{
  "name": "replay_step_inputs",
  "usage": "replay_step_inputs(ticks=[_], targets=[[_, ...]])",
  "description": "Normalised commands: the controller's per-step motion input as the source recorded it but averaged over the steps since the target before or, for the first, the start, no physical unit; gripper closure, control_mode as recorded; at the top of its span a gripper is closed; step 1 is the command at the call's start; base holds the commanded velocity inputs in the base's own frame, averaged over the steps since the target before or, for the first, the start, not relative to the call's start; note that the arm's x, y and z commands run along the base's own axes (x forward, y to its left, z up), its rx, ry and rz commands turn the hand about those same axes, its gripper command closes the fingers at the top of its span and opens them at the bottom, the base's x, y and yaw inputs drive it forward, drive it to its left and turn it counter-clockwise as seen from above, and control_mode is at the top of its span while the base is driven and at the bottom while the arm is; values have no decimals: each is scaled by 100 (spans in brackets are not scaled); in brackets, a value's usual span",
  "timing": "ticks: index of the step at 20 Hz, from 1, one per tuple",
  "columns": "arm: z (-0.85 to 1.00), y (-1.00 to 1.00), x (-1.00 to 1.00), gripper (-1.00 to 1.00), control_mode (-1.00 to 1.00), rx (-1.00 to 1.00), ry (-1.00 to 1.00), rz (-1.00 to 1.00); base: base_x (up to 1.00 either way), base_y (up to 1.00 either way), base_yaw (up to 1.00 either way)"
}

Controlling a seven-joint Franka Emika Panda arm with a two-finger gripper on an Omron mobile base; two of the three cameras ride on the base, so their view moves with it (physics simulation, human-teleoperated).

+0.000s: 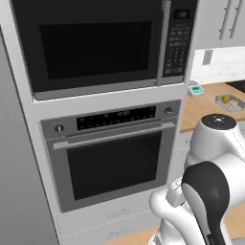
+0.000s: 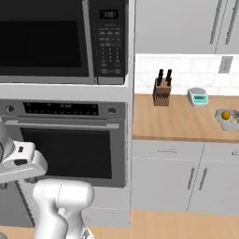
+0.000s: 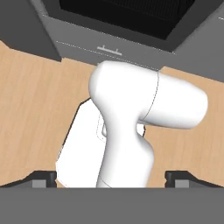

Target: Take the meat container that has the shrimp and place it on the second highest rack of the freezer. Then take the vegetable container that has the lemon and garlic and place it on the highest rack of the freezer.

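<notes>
The vegetable container is a shallow grey tray far to the right on the wooden counter. It holds the yellow lemon with a pale piece beside it that is too small to name. In the hand view my gripper points down over the wooden floor, open, with its two dark fingertips far apart and nothing between them. It is far from the tray. The meat container with the shrimp is out of view. The freezer's plain grey side runs down the left edge; its door and racks are hidden.
Straight ahead stands a column with a black-windowed microwave over an oven, with drawers below. On the counter are a knife block and a small scale. Base cabinets sit under the counter.
</notes>
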Motion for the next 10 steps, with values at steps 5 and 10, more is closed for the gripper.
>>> replay_step_inputs(ticks=[5, 10], targets=[[0, 0, 0, -100, 100, 0, 0, 0, 0, -100, 0], [0, 0, 0, -100, 100, 0, 0, 0, 3, -100, 0]])
